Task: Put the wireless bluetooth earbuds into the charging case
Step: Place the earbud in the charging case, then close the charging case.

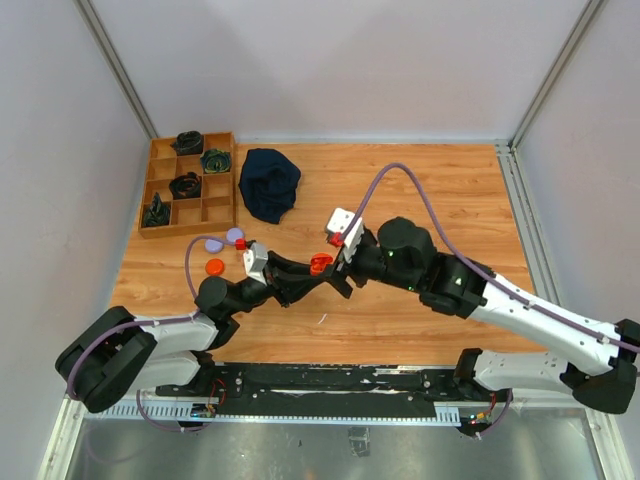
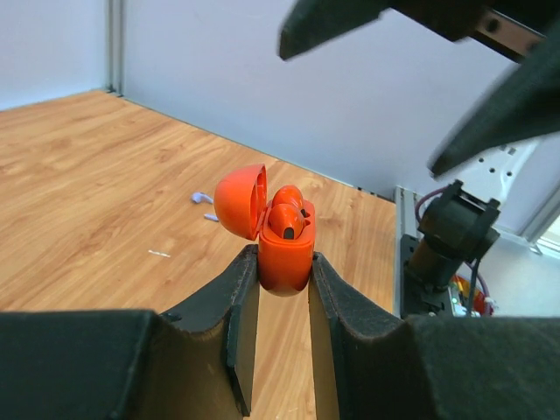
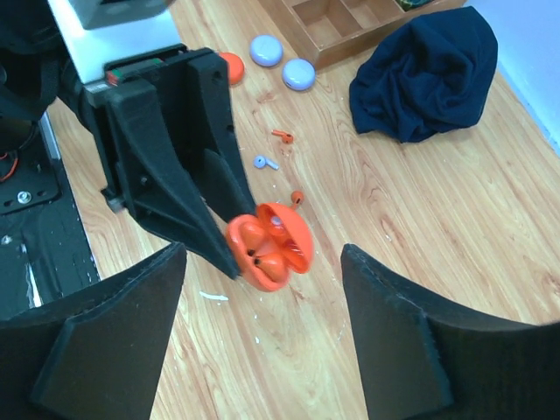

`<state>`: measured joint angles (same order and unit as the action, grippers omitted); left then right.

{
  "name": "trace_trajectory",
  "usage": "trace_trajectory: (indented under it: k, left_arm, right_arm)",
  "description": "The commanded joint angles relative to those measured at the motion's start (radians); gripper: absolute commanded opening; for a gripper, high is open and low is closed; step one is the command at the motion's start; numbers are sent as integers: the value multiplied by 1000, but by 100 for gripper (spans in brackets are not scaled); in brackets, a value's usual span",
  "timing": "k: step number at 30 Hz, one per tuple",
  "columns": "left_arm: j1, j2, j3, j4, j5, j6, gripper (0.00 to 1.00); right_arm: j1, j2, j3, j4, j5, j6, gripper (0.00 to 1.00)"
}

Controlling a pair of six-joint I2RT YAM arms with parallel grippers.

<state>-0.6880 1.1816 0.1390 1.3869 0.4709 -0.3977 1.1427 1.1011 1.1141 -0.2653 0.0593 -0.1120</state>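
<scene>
**Case held open by L arm, R fingers spread**

L fingers [image 2: 206, 311] are clenched on the lower half of the glossy orange-red plastic charging case [image 2: 284, 258]. They hold it clear of the table w/ its hinged lid [image 2: 241, 201] swung open, prob. so the sockets face the other arm. One orange-red earbud [image 2: 286, 219] sits in the case, centre of L wrist view; can't tell if the 2nd socket is filled. R fingers [image 3: 114, 324] stand wide apart at the bottom corners of R wrist view, grasping nothing, w/ the case btwn them further off. That reads as released.

Other bits lie loose on the table, mid-frame in R wrist view:
- a tiny orange-red loose earbud [image 3: 282, 136]
- a pale lavender earbud [image 3: 265, 162] just below it
- a small orange bit [image 3: 297, 197] near the case

Light wood-grain table [image 1: 430, 190]. Upper left of top view has a wooden divider tray [image 1: 234, 180] w/ dark items in some cells. A crumpled navy cloth [image 1: 270, 183] lies just beside it. Lavender round discs [image 1: 213, 243] and an orange round disc [image 1: 214, 267] sit below the tray. Plain pale walls w/ metal corner rails enclose the table.
</scene>
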Motion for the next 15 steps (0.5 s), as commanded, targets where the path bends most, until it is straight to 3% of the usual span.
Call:
trace_trajectory:
  k: [1, 7, 15]
  left_arm:
    - [-4, -7, 17, 19, 77, 13, 0]
    - [-3, -5, 40, 0, 150, 11, 0]
    - [-3, 2, 71, -23, 186, 6, 0]
  right_arm:
    - [-144, -33, 35, -127, -303, -35, 75]
    - [-287, -34, 21, -137, -605, -92, 88]
    - [-308, 18, -7, -137, -702, -172, 97]
